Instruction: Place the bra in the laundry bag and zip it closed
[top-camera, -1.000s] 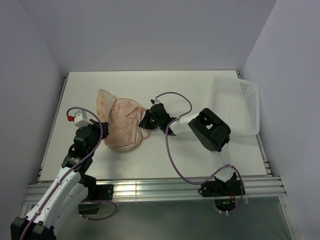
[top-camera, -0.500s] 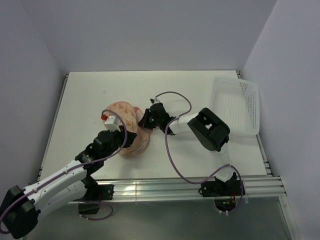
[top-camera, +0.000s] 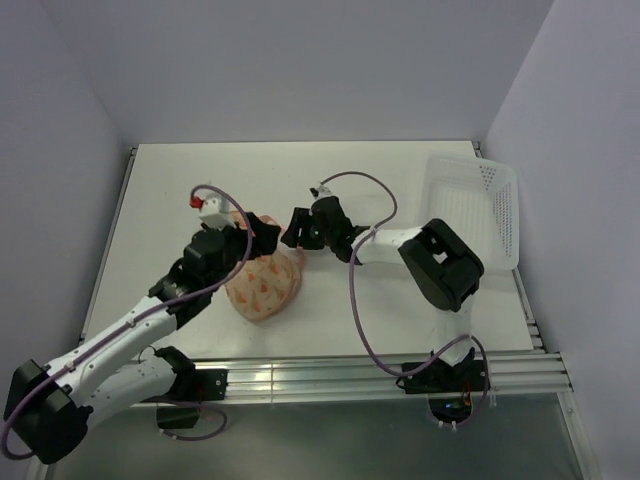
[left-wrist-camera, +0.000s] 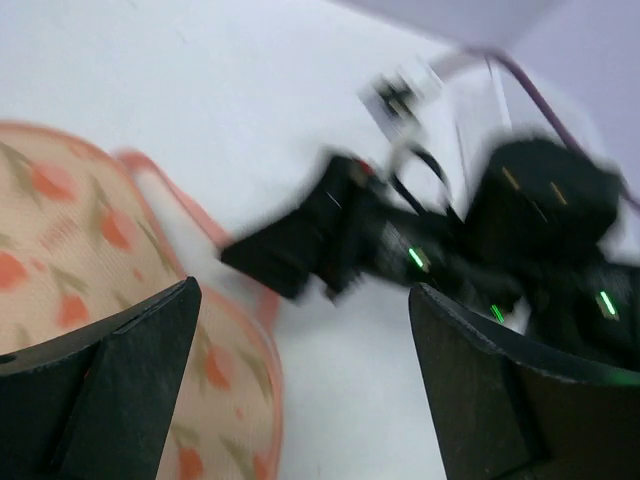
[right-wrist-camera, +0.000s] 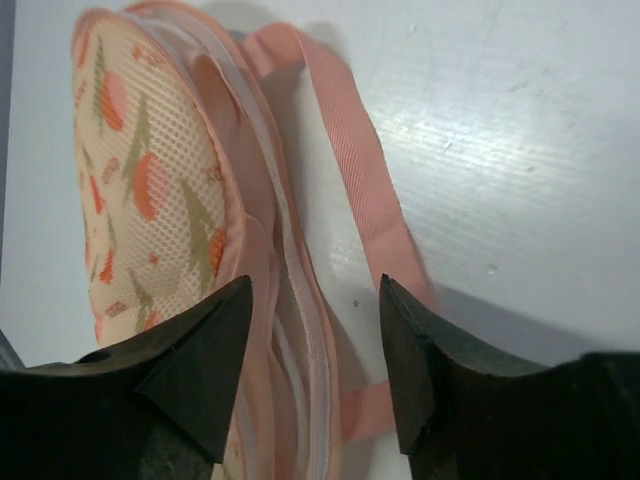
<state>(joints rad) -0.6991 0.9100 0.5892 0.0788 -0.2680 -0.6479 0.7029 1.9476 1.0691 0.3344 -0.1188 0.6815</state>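
Note:
The laundry bag (top-camera: 266, 286) lies folded over into a rounded pouch, its orange-patterned mesh side up. In the right wrist view the laundry bag (right-wrist-camera: 150, 190) shows its pink zipper edge (right-wrist-camera: 300, 300) gaping slightly, with the pink loop (right-wrist-camera: 355, 170) flat on the table beside it. My right gripper (top-camera: 298, 232) (right-wrist-camera: 315, 335) is open and straddles that zipper edge without pinching it. High above the bag, my left gripper (top-camera: 262, 232) (left-wrist-camera: 300, 345) is open and holds nothing. From the left wrist, the bag (left-wrist-camera: 70, 240) lies at lower left. The bra is hidden.
A white perforated plastic basket (top-camera: 476, 212) stands at the right edge of the white table (top-camera: 170, 190). The two grippers are at different heights, the left much higher, above the bag's right side. Purple cables loop over both arms.
The left arm swung right across the bag, folding its open flap over the bra. Both grippers then opened and let go of the bag's edges.

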